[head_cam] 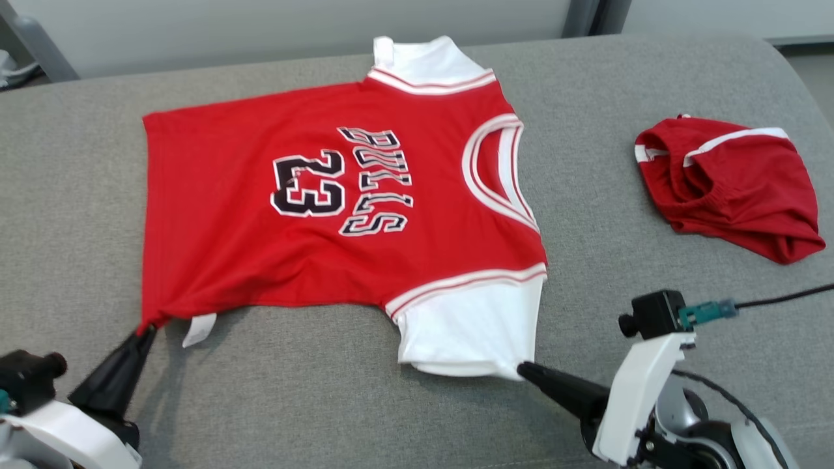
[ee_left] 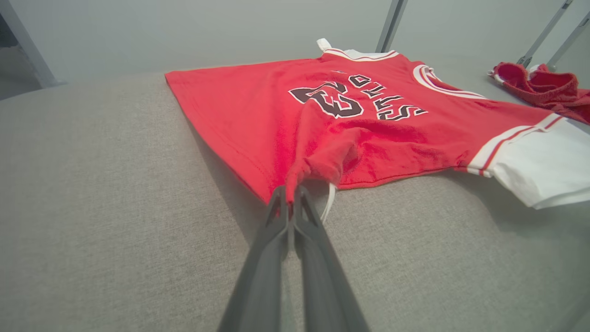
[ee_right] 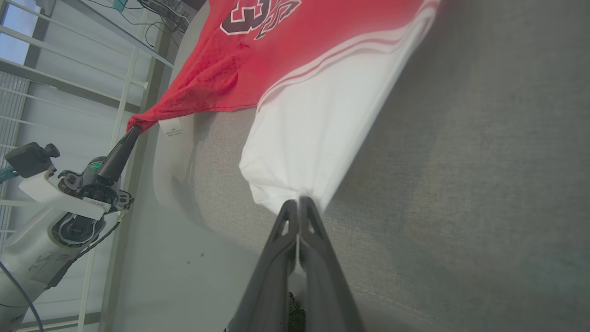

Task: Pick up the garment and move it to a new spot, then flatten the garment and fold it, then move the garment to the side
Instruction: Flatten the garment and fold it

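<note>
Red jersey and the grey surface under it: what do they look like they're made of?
Red jersey: soft knit fabric, perhaps cotton or a blend, with a matte finish. It bunches into limp wrinkles at the pinched corner and looks slightly fuzzy in the left wrist view.
Grey surface: woven upholstery cloth, matte, with a fine heathered weave. It is probably padded, judging by its rounded edge.

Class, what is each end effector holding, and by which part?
The jersey: left end effector at its red hem corner, right end effector at its white sleeve edge.

Head view high over the jersey (head_cam: 221, 221); both wrist views low, close at its near edge
</note>
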Tool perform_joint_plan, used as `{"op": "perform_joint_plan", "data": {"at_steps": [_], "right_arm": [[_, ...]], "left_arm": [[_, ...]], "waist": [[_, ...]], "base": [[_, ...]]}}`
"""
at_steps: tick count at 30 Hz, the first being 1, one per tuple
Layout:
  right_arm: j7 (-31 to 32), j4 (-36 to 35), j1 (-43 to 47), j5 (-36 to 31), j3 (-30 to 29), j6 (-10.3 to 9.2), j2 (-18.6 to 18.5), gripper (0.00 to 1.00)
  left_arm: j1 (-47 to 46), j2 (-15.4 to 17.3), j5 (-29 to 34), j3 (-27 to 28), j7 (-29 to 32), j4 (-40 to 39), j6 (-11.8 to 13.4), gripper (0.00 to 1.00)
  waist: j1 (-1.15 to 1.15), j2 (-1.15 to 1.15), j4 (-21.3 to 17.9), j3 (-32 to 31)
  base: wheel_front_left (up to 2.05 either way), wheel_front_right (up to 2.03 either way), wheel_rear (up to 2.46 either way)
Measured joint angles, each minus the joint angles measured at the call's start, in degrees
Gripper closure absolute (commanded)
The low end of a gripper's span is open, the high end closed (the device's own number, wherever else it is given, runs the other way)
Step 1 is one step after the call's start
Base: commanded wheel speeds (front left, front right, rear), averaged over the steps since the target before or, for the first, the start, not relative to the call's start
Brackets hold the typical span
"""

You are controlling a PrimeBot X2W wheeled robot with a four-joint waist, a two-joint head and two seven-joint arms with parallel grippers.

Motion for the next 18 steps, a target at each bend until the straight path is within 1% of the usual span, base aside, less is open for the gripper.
{"op": "perform_joint_plan", "data": {"at_steps": [4, 10, 18], "right_arm": [[1.63, -1.21, 3.47, 1.03, -0.83, 0.0, 0.21, 1.0], [3.94, -2.27, 7.16, 1.82, -1.82, 0.0, 0.46, 1.0], [6.94, -3.85, 10.87, 1.98, -3.67, 0.0, 0.74, 1.0]], "left_arm": [[1.98, -1.62, 0.31, -0.37, 0.0, 0.37, 0.0, 1.0], [4.92, -2.98, 0.63, -0.26, 0.01, 2.53, 0.0, 1.0], [8.47, -3.23, 1.04, 2.21, 0.01, 3.39, 0.0, 1.0]], "waist": [[0.0, 0.0, 0.67, -1.66], [0.0, 0.0, 1.43, -3.96], [0.0, 0.0, 1.95, -4.35]], "base": [[0.0, 0.0, 0.0], [0.0, 0.0, 0.0], [0.0, 0.0, 0.0]]}}
